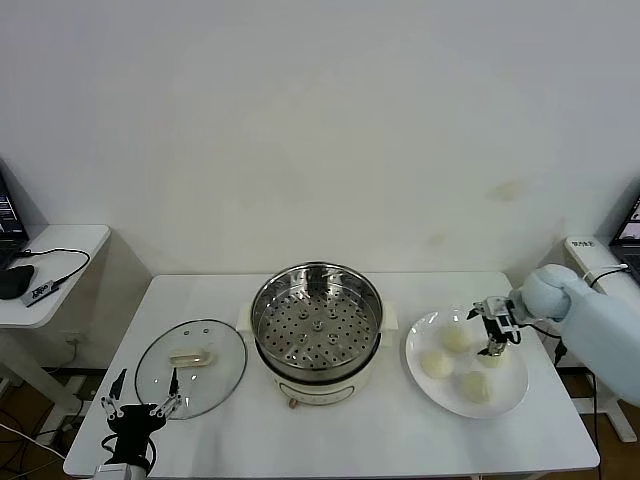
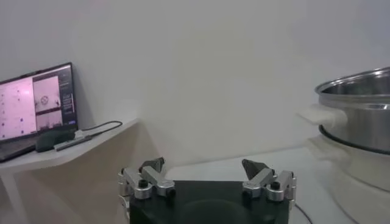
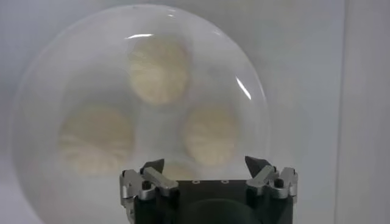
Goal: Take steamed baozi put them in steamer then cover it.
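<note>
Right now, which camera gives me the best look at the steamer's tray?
The head view: it looks straight down into the steamer, showing the whole perforated tray, still empty. The left wrist view catches only the pot's outer side; the right wrist view shows none of it.

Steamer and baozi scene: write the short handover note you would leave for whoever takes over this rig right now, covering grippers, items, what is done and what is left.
Right gripper: open, holding nothing, poised over the plate above the baozi.
Left gripper: open, holding nothing, at the table's front left edge near the cover.
Steamer: mid-table, uncovered, perforated tray bare.
Cover: flat on the table to the steamer's left.
Baozi: four on the plate, to the steamer's right.
Done: nothing loaded.
Left: move all four baozi into the steamer, then put the cover on.
</note>
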